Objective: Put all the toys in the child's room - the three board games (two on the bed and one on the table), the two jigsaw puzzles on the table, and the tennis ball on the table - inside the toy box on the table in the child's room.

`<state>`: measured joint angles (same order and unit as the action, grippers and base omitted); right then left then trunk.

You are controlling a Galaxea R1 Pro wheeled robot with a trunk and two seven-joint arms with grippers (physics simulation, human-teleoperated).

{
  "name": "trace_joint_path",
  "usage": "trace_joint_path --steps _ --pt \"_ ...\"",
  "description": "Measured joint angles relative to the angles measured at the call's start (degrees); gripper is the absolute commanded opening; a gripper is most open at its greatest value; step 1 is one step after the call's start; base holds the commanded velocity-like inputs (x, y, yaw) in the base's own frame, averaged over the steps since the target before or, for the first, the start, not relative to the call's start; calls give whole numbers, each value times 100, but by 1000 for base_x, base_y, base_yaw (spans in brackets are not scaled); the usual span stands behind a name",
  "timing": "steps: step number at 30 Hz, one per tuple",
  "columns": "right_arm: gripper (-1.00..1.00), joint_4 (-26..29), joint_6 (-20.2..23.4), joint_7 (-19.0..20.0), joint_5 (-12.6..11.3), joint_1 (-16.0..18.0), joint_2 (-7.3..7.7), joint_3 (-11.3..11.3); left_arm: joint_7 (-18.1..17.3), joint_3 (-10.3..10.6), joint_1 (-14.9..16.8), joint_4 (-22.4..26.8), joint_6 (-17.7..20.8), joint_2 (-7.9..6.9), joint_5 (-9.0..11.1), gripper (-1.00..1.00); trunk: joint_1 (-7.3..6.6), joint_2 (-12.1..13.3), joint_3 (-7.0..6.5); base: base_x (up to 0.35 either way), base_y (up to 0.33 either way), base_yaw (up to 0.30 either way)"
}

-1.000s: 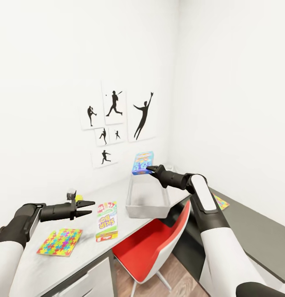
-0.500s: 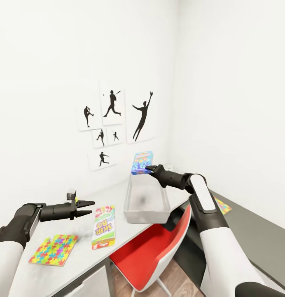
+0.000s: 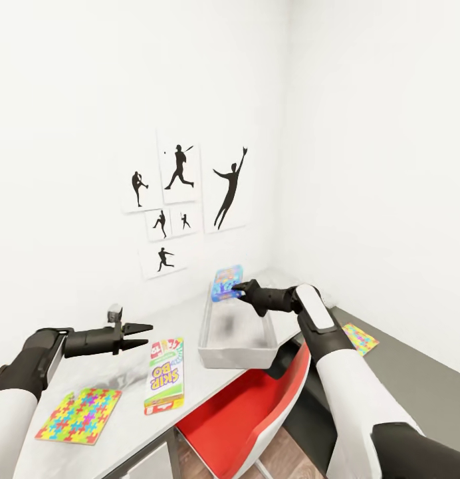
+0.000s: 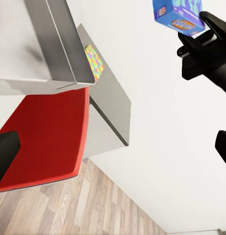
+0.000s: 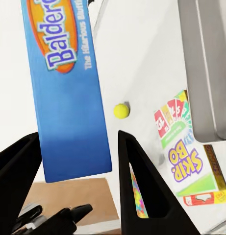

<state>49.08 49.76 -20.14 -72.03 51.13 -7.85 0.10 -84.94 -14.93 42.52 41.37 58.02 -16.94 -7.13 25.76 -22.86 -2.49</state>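
Note:
My right gripper (image 3: 235, 288) is shut on a blue board game box (image 3: 227, 282), lettered "Balder…" (image 5: 68, 98), held tilted just above the far end of the grey toy box (image 3: 217, 360) on the table (image 3: 123, 439). The SKIP-BO box (image 3: 165, 376) lies flat on the table left of the toy box. One jigsaw puzzle (image 3: 79, 416) lies near the table's front left. In the right wrist view the tennis ball (image 5: 121, 110) rests on the table beyond SKIP-BO (image 5: 191, 161). My left gripper (image 3: 141, 336) hovers open and empty above the table.
A red chair (image 3: 236, 426) is tucked under the table below the toy box. A second jigsaw puzzle (image 3: 359, 338) lies on the lower dark grey cabinet (image 3: 416, 379) to the right. Black sports silhouettes (image 3: 180, 206) hang on the white wall; walls meet in a corner behind the toy box.
The whole view has shifted a little. My right gripper has sunk slightly with the blue box towards the toy box's far end. The left gripper keeps its pose.

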Motion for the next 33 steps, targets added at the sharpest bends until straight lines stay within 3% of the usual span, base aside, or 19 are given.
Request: trace_joint_path --steps 11,20,33 --pt "-100 -556 -27 -18 38 166 48 6 -8 -2 0 3 -8 -15 4 100 0 0 0 0 0 0" --pt "-100 -1119 -72 -2 33 259 284 -13 -9 -7 0 4 -9 -15 9 100 0 -1 0 0 0 0" --pt "-100 -1198 -64 38 26 266 313 23 -9 -10 0 0 -2 -15 9 100 -1 -1 0 30 11 0"
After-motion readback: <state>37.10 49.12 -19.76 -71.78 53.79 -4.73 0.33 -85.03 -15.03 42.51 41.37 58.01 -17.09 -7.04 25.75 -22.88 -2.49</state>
